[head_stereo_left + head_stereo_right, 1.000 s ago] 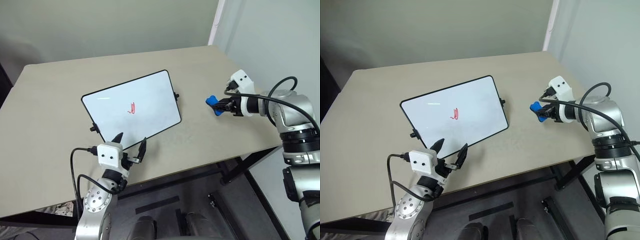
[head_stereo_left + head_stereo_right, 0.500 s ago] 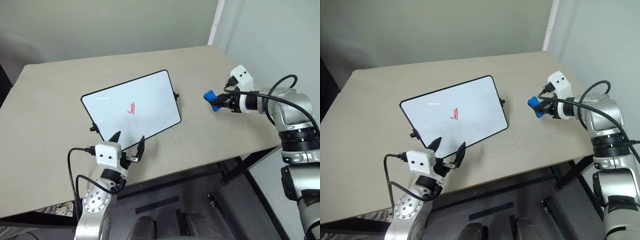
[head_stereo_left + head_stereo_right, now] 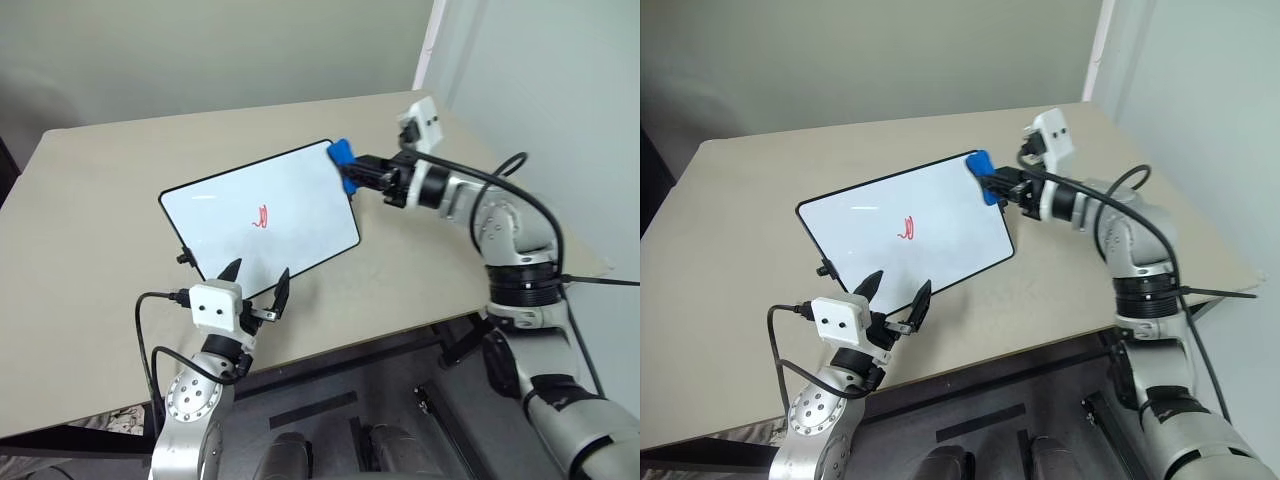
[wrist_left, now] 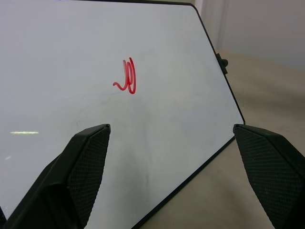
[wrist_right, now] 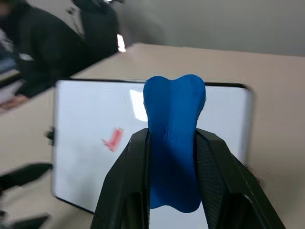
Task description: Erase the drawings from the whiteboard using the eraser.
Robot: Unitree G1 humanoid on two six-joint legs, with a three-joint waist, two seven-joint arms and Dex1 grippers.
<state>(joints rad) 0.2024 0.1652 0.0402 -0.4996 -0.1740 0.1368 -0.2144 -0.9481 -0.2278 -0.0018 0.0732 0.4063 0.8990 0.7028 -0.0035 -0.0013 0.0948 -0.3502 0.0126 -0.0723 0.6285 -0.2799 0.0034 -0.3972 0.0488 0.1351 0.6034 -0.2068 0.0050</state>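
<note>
Although the eraser [image 3: 342, 155] was already in hand, no erasing had been done: the drawings [image 3: 263, 216], one small red scribble of a few curved strokes, stood whole near the middle of the whiteboard [image 3: 300, 230].

Progress, as judged: eraser picked up and brought to the board; contact with the marks, the wiping, and any check of the surface were all left to do.

Item 1. Whiteboard, one, white with a thin black frame and small black side knobs, propped up on the table [image 3: 100, 200] at an angle to its edges. Apart from the scribble, the surface showed a faint glare streak.

Item 2. Eraser, one, bright blue, pinched between the two black fingers of the right gripper [image 3: 356, 172]. It was at the board's far right corner, well apart from the scribble. Whether it touched the frame or hung just above it could not be told.

Item 3. Scribble, one, red, untouched.

Item 4. Grippers, two. The right one's jaws were pressed onto the eraser's sides, seen plainly in the right wrist view [image 5: 172, 157]. The left gripper [image 3: 255, 287] was at the board's near edge, its jaws spread wide and holding nothing, its fingers [image 4: 83, 164] either side of the board's near portion.

Item 5. Table, one, tan, carrying the board.

Item 6. People, at least one dark-clothed figure [image 5: 28, 52] beyond the table, blurred.
</note>
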